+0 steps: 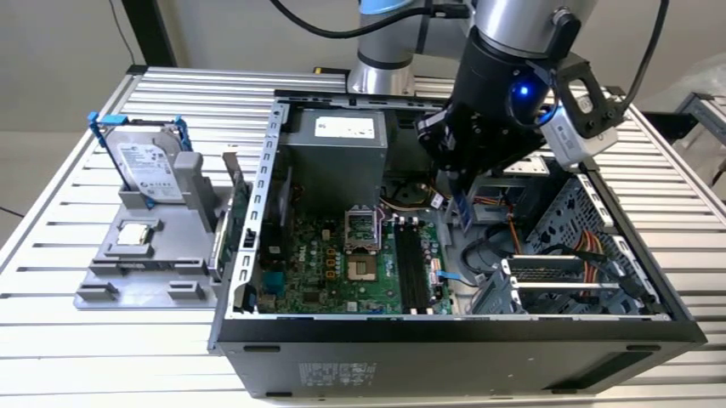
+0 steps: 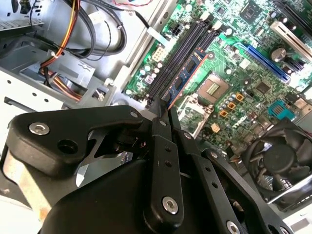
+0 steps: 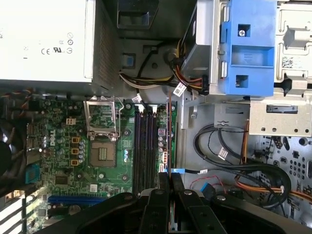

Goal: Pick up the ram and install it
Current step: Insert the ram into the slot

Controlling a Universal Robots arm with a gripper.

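One arm [image 1: 511,51] at work | slatted metal table [image 1: 68,340] carries open computer case [image 1: 454,340] and grey fixture [image 1: 148,272], pale wall [image 1: 57,51] behind | gripper [image 2: 164,109] inside case, jaws pinching ram [image 2: 187,75] well above and to one side of motherboard [image 2: 239,73] memory slots [image 2: 185,48].

In the exterior view the arm [image 1: 511,51] enters at twelve o'clock, and its wrist slants down toward seven o'clock. The gripper [image 2: 163,113] points downward with its black fingers [image 2: 161,146] drawn together. Their tips pinch the ram [image 2: 187,77] edge-on.
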